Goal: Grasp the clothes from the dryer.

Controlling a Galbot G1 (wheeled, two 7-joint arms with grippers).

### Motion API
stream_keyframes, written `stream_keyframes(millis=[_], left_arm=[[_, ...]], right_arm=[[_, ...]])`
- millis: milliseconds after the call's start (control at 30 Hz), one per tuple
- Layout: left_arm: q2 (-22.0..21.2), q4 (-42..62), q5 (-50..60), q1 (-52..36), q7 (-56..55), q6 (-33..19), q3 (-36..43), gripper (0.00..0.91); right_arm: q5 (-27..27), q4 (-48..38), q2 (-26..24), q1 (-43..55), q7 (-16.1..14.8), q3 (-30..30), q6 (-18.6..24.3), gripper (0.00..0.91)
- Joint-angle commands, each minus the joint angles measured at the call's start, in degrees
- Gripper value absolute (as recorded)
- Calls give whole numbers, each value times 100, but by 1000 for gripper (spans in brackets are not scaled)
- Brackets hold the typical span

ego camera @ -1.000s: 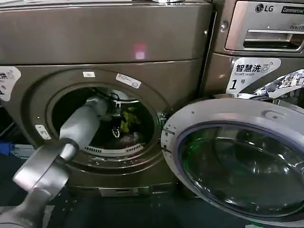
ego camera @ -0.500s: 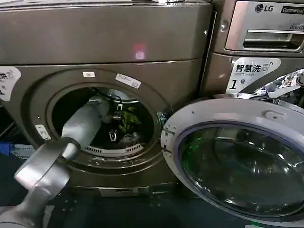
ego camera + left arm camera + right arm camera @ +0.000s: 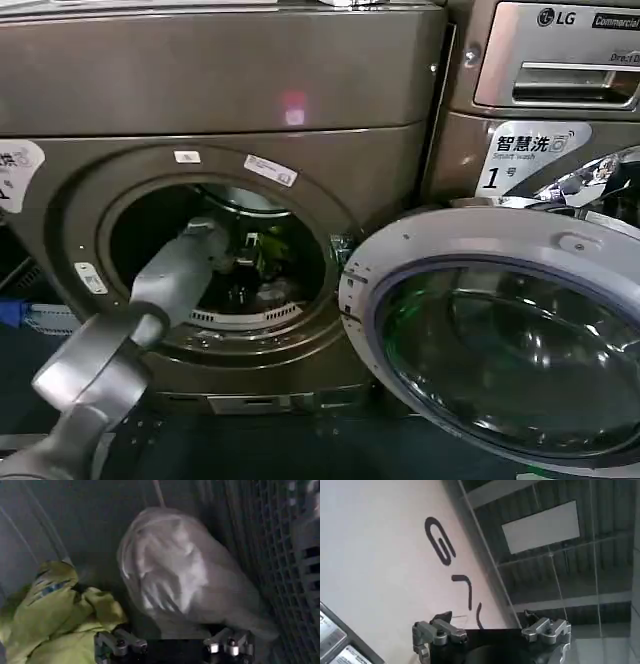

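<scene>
My left jaws (image 3: 175,645) stand wide apart with nothing between them, both fingertips (image 3: 120,644) showing bare at the edge of my left wrist view. Just past them lie the clothes (image 3: 165,580): the white to pale grey piece bulges up straight ahead, and the lime yellow-green piece is crumpled beside it, the two touching along a dark fold. One fingertip sits just beside the green cloth and the other just beside the pale one; I cannot tell whether either touches. Behind the bundle curves the dark drum wall, ribbed and perforated on one side.

From my head view, my left arm (image 3: 175,275) reaches up from the lower left through the round porthole of the dryer (image 3: 220,90), and my left jaws (image 3: 243,262) are deep inside the drum, close against the clothes (image 3: 268,250), which lie low in the drum toward its right side. The silver-rimmed glass door (image 3: 500,340) hangs swung open to the right, below the white "1" sticker (image 3: 528,152) on the LG machine (image 3: 550,60).

My right jaws (image 3: 490,632) are also spread open and empty, held well away from the drum and pointed up at a white wall with dark lettering (image 3: 445,565) and a ceiling panel (image 3: 540,527).
</scene>
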Motion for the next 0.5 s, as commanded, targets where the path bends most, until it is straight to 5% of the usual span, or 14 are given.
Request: stream_keyframes(millis=[33, 67, 100, 133, 200, 500], left_arm=[[13, -3, -72, 154, -44, 32, -102, 557], [13, -1, -90, 158, -58, 35, -104, 432], [19, -2, -138, 167, -68, 28, -110, 193], [20, -6, -162, 173, -75, 30, -112, 193], [24, -11, -195, 196, -86, 12, -161, 23], [28, -26, -262, 309, -169, -142, -361, 0]], right_arm=[[-6, 10, 15, 1, -9, -20, 15, 907], [-5, 11, 17, 1, -9, -20, 18, 907], [-5, 11, 19, 0, -11, -20, 24, 907], [-5, 8, 19, -2, -13, -19, 29, 907], [-4, 5, 19, -7, -15, -17, 40, 907], [-7, 46, 41, -9, -25, -84, 63, 907]])
